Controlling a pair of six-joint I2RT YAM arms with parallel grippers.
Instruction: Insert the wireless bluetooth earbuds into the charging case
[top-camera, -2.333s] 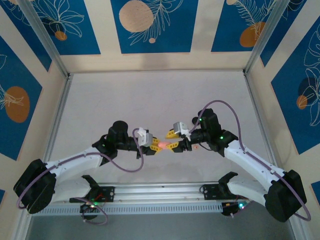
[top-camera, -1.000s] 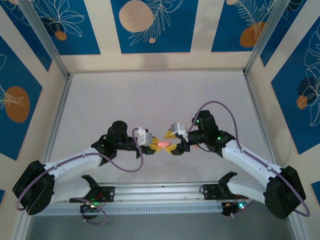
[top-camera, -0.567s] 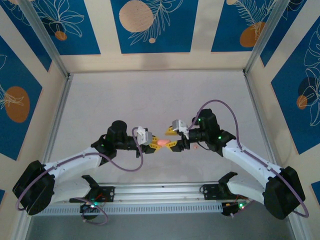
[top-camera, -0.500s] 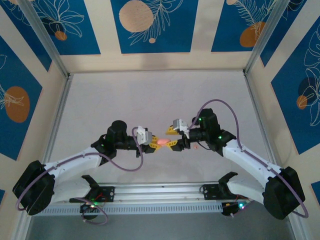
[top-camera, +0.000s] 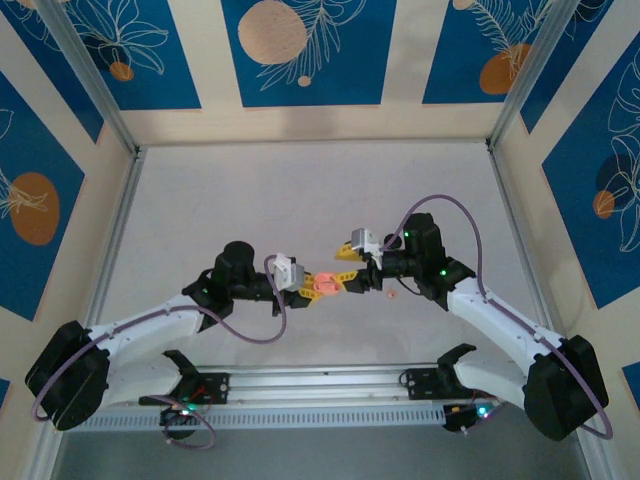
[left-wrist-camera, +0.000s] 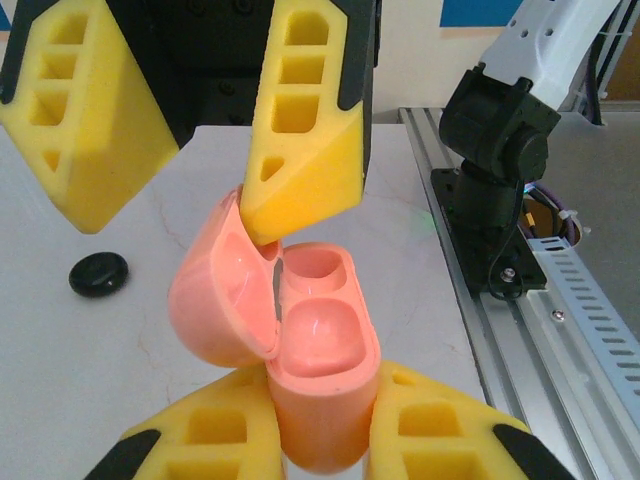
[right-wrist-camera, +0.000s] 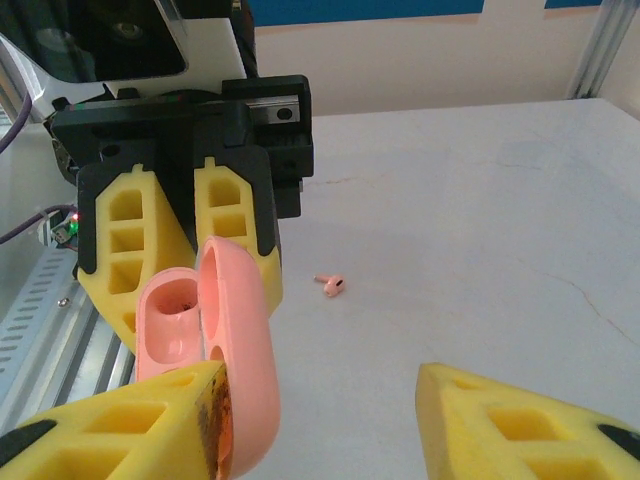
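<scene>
pale marbled tabletop (left-wrist-camera: 60, 360) is carrying a tiny pink comma-shaped earbud (left-wrist-camera: 98, 273) near the right end effector (left-wrist-camera: 205, 150), fingers apart, one propping the lid (left-wrist-camera: 215, 300); left end effector (left-wrist-camera: 320, 440) is clamping the open pink plastic charging case (left-wrist-camera: 325, 350).

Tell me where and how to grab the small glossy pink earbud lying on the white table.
Grip the small glossy pink earbud across its narrower width, coming straight down with the open right gripper. It lies flat and low on the white table, so a sideways approach probably has little to catch; its rounded body could slip.
</scene>
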